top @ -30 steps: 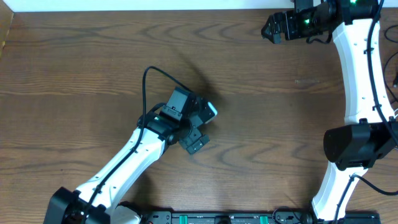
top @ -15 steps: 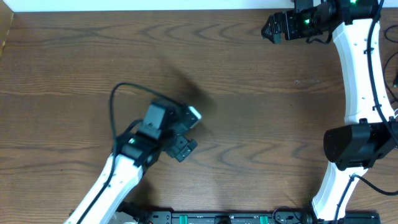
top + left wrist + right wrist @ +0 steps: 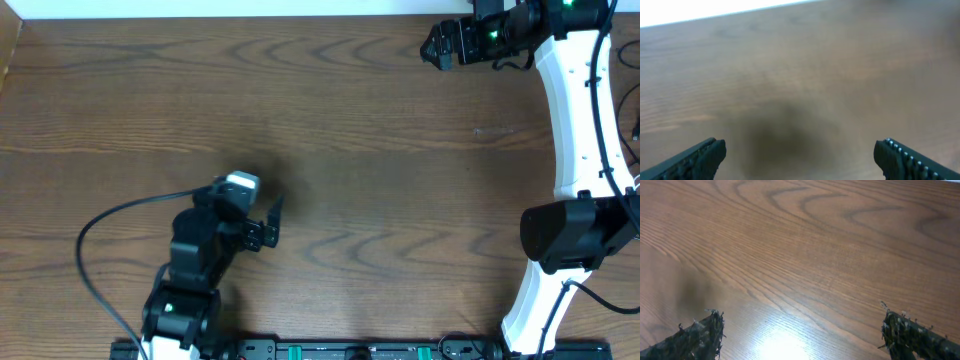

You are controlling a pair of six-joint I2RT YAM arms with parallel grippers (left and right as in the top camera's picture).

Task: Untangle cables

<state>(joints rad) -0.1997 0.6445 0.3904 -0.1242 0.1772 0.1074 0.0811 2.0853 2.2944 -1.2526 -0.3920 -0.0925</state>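
Black cables show only in part, at the right edge of the overhead view of the wood counter (image 3: 380,150), so the progress of the untangling cannot be judged; the left fingers (image 3: 700,155), lower left overhead, and the right fingers (image 3: 695,335), upper right, stand released, holding nothing.

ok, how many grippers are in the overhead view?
2. The left gripper is open over the table, near side, left of centre. The right gripper is open at the far right edge.

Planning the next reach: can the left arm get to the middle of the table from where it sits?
Probably yes: the left tool stands open, and nothing shows on the table between it and the middle.
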